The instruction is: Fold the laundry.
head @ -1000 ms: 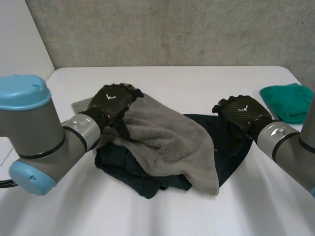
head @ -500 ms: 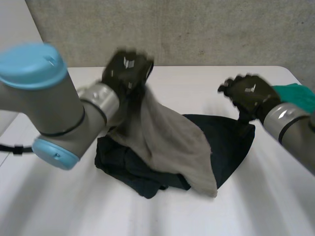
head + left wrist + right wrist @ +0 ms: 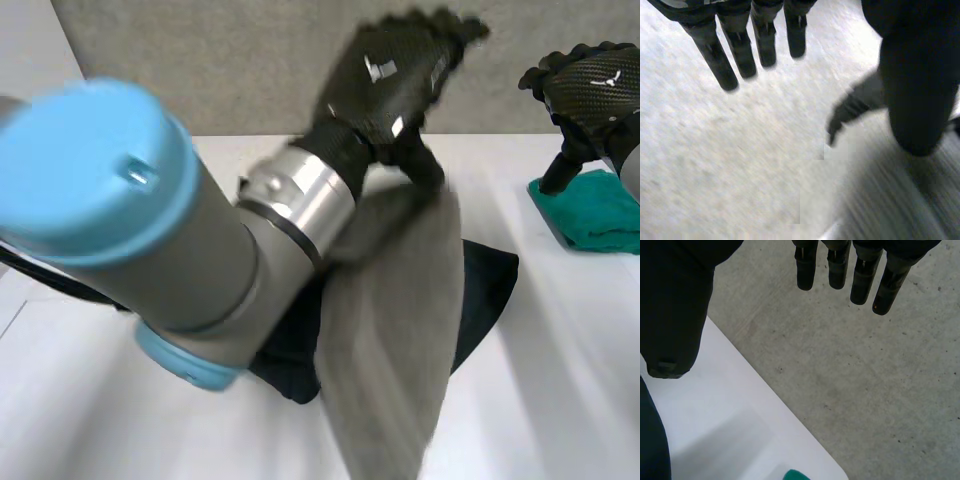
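Left hand point(image 3: 390, 75) has swung up high off the pile since a second ago, and the left arm point(image 3: 150, 230) is raised across the middle. The thumb clamps the top of the grey towel point(image 3: 395, 320), fingers near straight. The towel hangs down over the dark garment point(image 3: 485, 285) on the table point(image 3: 560, 400). Right hand point(image 3: 590, 85) has also lifted, fingers straight and empty, above the green cloth point(image 3: 600, 215).

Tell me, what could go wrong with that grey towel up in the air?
The grey towel dangles from the raised left hand alone, so it might slip and drop in a heap. Its lower part hangs right by the dark cloth on the table, which might catch and get dragged along.
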